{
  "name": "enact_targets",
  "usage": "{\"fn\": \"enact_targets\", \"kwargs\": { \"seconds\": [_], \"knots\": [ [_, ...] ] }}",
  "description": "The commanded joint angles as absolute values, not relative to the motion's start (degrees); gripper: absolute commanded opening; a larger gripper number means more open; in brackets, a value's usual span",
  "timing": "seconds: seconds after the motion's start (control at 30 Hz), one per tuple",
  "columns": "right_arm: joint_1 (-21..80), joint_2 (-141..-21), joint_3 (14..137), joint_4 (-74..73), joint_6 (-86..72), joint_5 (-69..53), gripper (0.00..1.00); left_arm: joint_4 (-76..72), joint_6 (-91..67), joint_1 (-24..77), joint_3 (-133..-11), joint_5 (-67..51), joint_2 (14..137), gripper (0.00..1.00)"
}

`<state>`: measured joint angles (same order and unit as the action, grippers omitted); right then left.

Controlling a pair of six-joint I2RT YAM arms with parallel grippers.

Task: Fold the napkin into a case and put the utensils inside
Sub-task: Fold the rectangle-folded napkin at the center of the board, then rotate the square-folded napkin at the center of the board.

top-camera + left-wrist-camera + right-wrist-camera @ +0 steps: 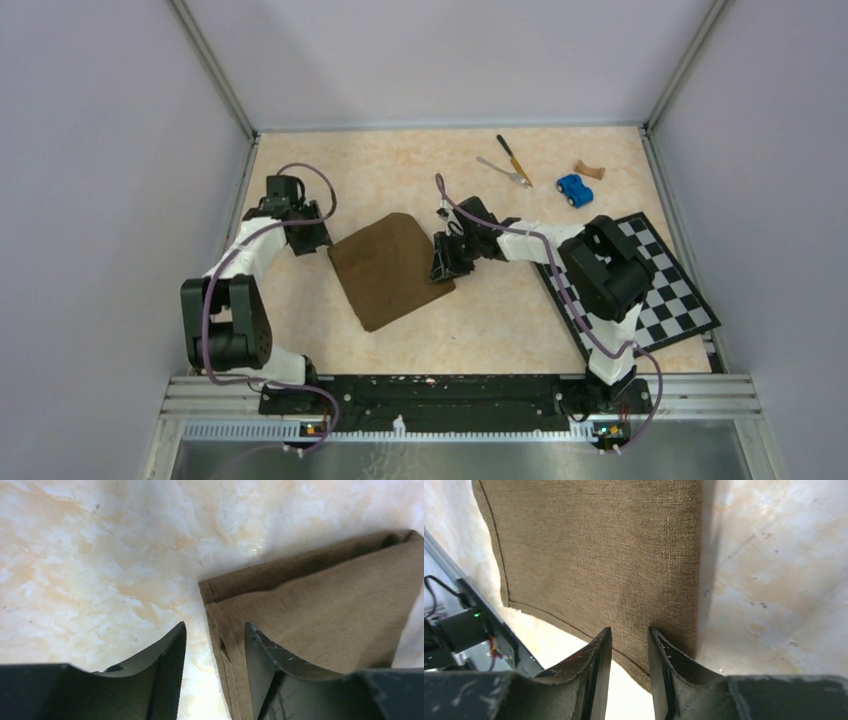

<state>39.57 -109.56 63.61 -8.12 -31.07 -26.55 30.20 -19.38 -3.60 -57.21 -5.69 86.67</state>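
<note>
My left gripper (215, 630) stands about half open astride the left edge of the napkin (390, 268), mid-counter. My right gripper (629, 632) is narrowly parted at its right edge. The knife (514, 159) and fork (503, 171) lie near the far edge.

Robotics lab test cell. Marble-patterned table (490, 330) is boxed in by plain lilac wall panels (90, 150) on aluminium frame posts (215, 70). A slotted aluminium rail (460, 412) at 6 o'clock carries two cabled arms (225, 320). A black-and-white checkered board (685, 300) lies at 4 o'clock.

No readable text, label, brand, number or sign appears in any view.
</note>
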Motion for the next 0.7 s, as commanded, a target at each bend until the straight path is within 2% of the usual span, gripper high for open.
{"fn": "enact_targets", "kwargs": {
  "seconds": [0.0,0.1,0.13,0.2,0.3,0.4,0.53,0.67],
  "knots": [
    [38.5,-111.5,66.9,-18.6,-20.6,-6.2,0.32,30.9,-18.3,-3.3,-58.3,-7.0,77.2,0.56],
    [37.6,-113.5,72.9,-20.2,-14.3,12.8,0.31,29.1,-18.2,-3.3,-56.9,-14.4,72.7,0.65],
    [37.6,-113.6,74.8,-18.1,-11.7,16.8,0.34,27.7,-18.6,-3.3,-56.3,-17.2,71.8,0.68],
    [37.7,-114.0,80.0,-14.5,-6.1,15.5,0.42,23.2,-20.3,-2.7,-54.1,-23.6,71.6,0.75],
    [37.3,-114.4,91.6,-19.1,-6.8,1.6,0.54,19.5,-22.5,-1.9,-53.5,-33.0,78.1,0.80],
    [37.1,-112.3,96.0,-24.2,-13.8,-11.7,0.57,19.5,-21.9,0.5,-55.0,-30.8,83.3,0.82],
    [37.1,-106.8,81.8,-14.5,-25.3,-26.4,0.56,17.2,-22.7,3.9,-53.5,-27.5,86.3,0.80],
    [37.1,-105.2,68.9,-3.7,-32.1,-33.4,0.51,15.5,-23.5,5.9,-49.8,-24.8,87.1,0.77]
  ]
}}
